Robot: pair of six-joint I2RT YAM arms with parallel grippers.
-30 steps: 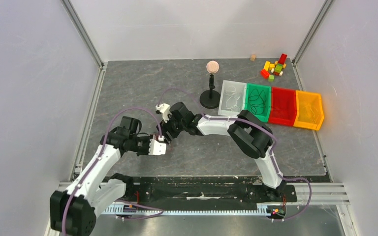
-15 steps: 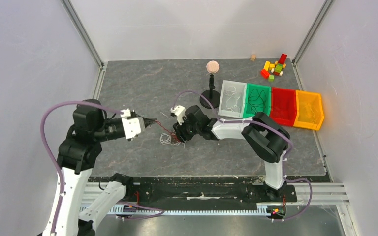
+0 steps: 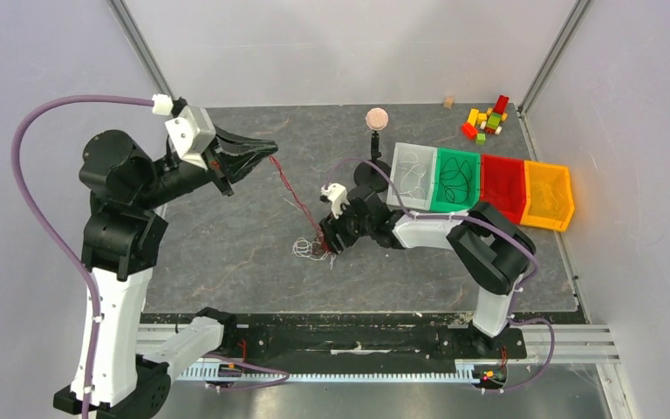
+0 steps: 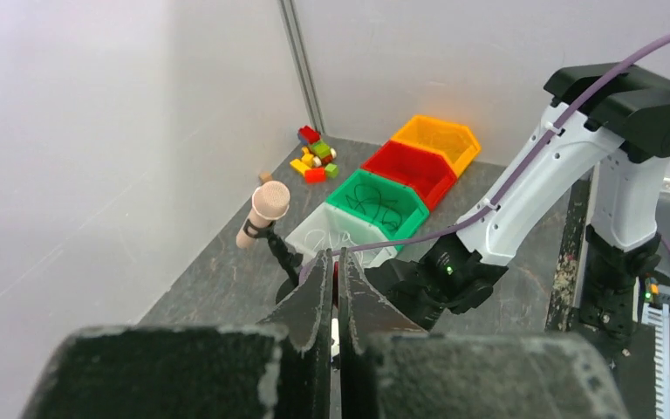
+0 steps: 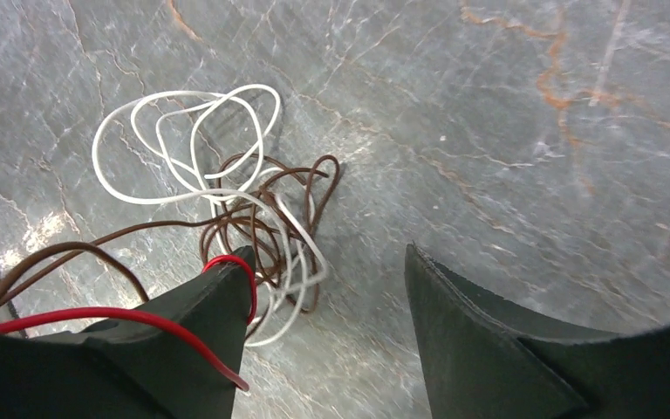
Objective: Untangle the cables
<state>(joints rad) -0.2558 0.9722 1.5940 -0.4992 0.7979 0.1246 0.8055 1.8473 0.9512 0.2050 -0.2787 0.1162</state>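
1. White and brown cables (image 5: pixel 244 209) lie tangled on the tabletop (image 3: pixel 227 271), centre.
2. A red strand (image 5: pixel 78 312) rises taut toward ten o'clock into the pinched-together left claw (image 3: pixel 272 156).
3. Right claw (image 5: pixel 327 262), at the tangle's three o'clock, gapes wide, gripping nothing.

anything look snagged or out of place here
Yes: the red wire is looped over the tip of one finger of the open right gripper, not between its jaws. It stretches up to the left gripper, which is shut on it, so pulling may drag the tangle along rather than free the wire.
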